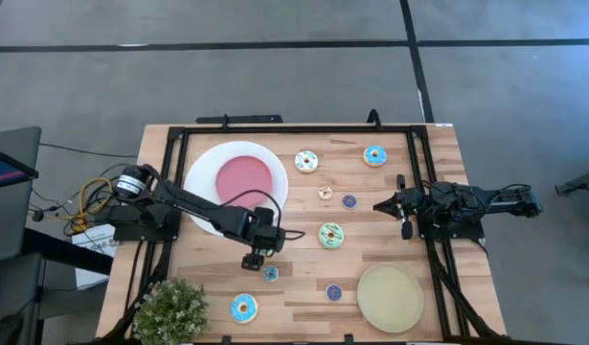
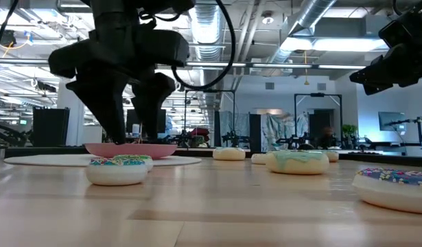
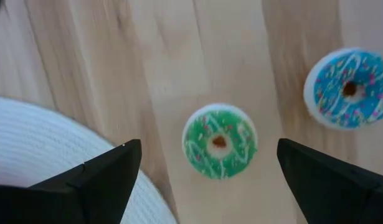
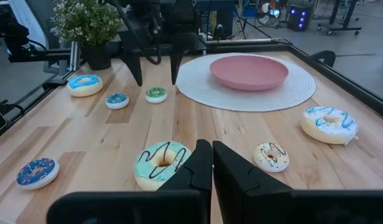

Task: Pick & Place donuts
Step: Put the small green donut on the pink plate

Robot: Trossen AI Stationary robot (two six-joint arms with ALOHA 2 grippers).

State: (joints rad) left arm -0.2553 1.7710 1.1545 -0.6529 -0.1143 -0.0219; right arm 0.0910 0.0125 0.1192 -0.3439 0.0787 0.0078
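Observation:
A tiny green-iced donut (image 3: 220, 142) lies flat on the wooden table beside the white placemat (image 3: 42, 149). My left gripper (image 4: 155, 81) hangs open just over it, pointing steeply down, one finger on each side of the donut (image 4: 156, 94) without touching it. A tiny blue donut (image 3: 348, 88) lies close by, toward the near edge. My right gripper (image 4: 212, 149) waits shut at the table's right side (image 1: 380, 204), holding nothing. A light green donut (image 1: 331, 235) rests mid-table.
A pink plate on a round white placemat sits at the far left and a tan plate (image 1: 390, 297) at the near right. More donuts lie scattered (image 1: 305, 161) (image 1: 374, 155) (image 1: 243, 308) (image 1: 333, 292). A potted plant (image 1: 169, 309) stands at the near left corner.

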